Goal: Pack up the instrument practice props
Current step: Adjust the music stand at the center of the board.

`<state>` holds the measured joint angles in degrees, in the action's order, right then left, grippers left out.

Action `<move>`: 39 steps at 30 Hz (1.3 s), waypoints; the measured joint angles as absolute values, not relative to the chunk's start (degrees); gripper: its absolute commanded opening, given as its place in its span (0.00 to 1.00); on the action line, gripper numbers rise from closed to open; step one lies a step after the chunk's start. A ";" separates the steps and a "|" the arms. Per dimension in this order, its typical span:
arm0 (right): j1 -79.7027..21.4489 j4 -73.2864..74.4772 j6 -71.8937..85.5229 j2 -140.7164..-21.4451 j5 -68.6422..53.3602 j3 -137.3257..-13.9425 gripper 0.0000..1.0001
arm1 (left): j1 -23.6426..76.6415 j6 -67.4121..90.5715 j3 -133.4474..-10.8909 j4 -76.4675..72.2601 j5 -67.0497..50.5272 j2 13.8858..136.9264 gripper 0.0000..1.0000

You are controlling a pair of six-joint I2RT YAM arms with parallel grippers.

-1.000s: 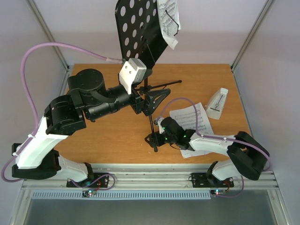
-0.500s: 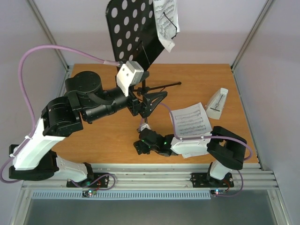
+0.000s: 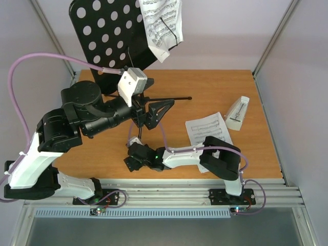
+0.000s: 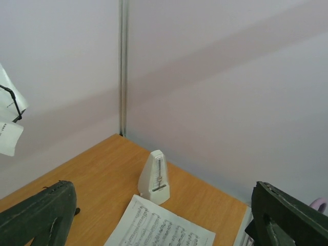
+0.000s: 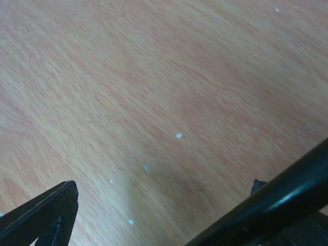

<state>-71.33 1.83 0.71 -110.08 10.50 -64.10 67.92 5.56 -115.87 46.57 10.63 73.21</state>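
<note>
The black music stand (image 3: 102, 41) stands on its spread legs, its round-holed desk at the top left. A white sheet-music page (image 3: 161, 23) is clipped to the desk; its edge shows in the left wrist view (image 4: 7, 123). My left gripper (image 3: 158, 110) is open beside the stand's pole, with nothing between its fingers (image 4: 163, 188). My right gripper (image 3: 131, 161) is open low over the table by the stand's foot; a black stand leg (image 5: 287, 189) lies against its right finger. A second page (image 3: 207, 130) (image 4: 159, 228) and the pale metronome (image 3: 237, 113) (image 4: 155, 177) rest on the table at right.
The wooden table (image 3: 215, 87) is walled by pale panels with metal corner posts (image 3: 271, 41). A purple cable (image 3: 31, 61) arcs from the left arm. An aluminium rail (image 3: 164, 192) runs along the near edge.
The stand has swung to the left. My right gripper has slid left along the near table edge with the stand's foot. My left arm has shifted left too.
</note>
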 measured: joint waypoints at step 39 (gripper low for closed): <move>-59.07 23.42 -7.16 -56.90 18.15 -60.58 0.99 | 54.30 15.20 -125.89 48.64 31.57 84.33 0.95</move>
<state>-59.07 23.42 -7.16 -56.90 18.15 -60.58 54.30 15.20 -125.89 48.64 31.57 84.33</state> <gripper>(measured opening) 0.985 0.946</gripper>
